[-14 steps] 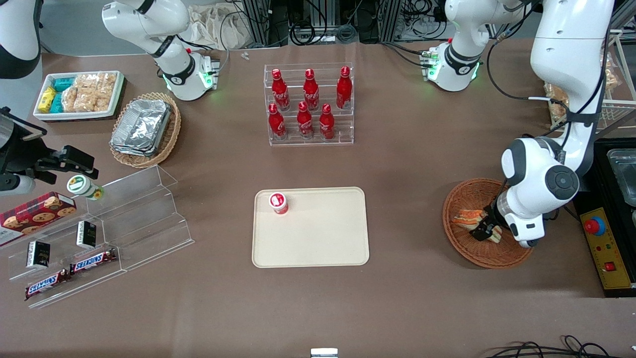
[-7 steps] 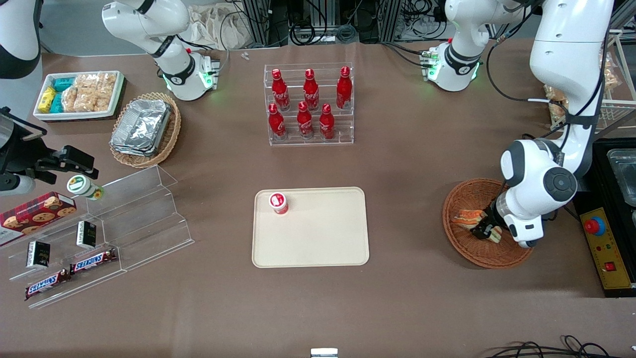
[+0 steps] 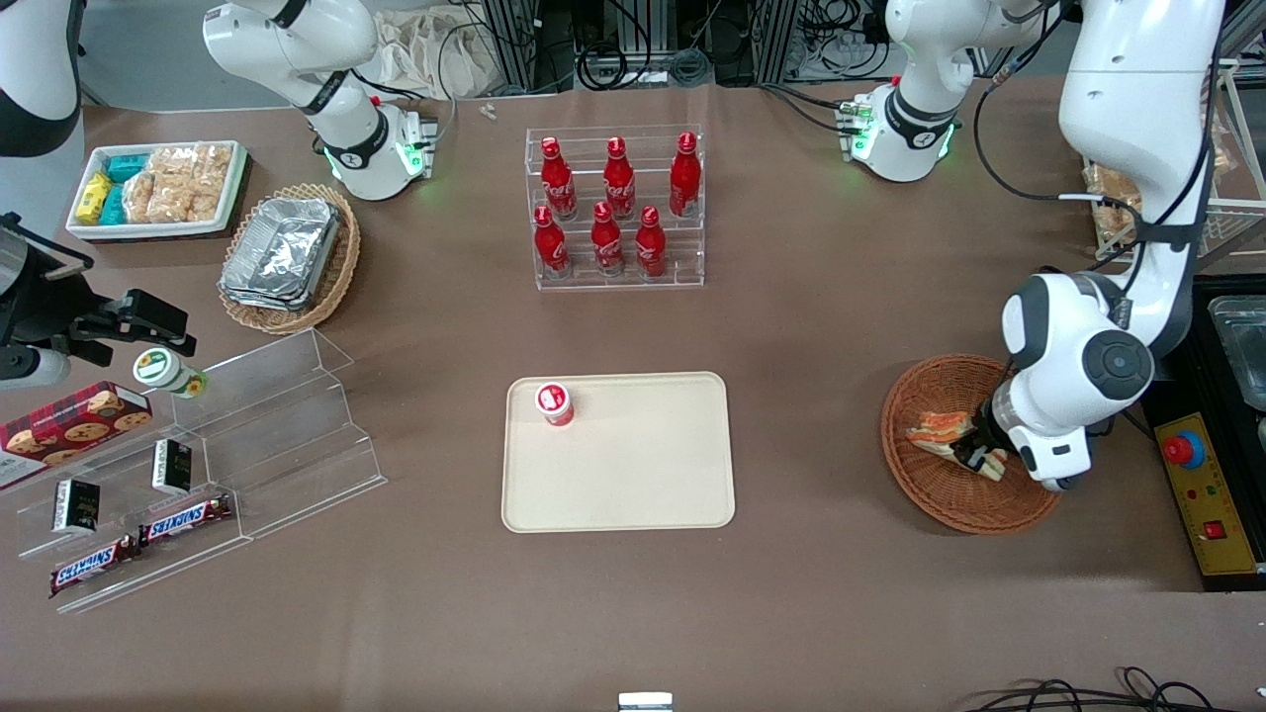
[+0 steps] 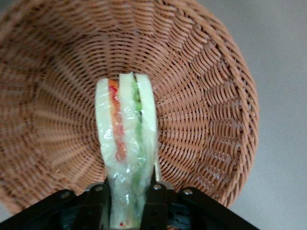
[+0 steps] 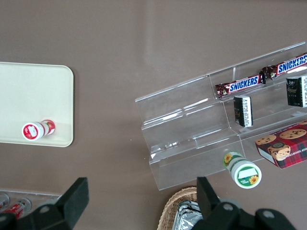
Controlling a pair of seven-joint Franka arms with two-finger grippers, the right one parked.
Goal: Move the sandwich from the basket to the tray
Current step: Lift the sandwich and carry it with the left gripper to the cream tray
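Observation:
The sandwich (image 3: 940,431) (image 4: 126,139), a plastic-wrapped wedge of white bread with orange-red and green layers, is gripped at its broad end by my left gripper (image 3: 981,457) (image 4: 127,206), whose fingers are shut on it. It lies inside the round reddish-brown woven basket (image 3: 925,494) (image 4: 206,96) at the working arm's end of the table. The cream-beige tray (image 3: 633,475) (image 5: 29,91) lies mid-table, toward the parked arm from the basket, with a small red-and-white bottle (image 3: 555,403) (image 5: 36,129) on its corner.
A clear rack of red cola bottles (image 3: 615,208) stands farther from the front camera than the tray. A stepped acrylic shelf (image 3: 247,435) with snack bars, a foil-tray basket (image 3: 289,257) and a white snack bin (image 3: 158,188) sit at the parked arm's end. A control box (image 3: 1202,489) lies beside the basket.
The gripper with the sandwich has closed and shifted a little inside the basket.

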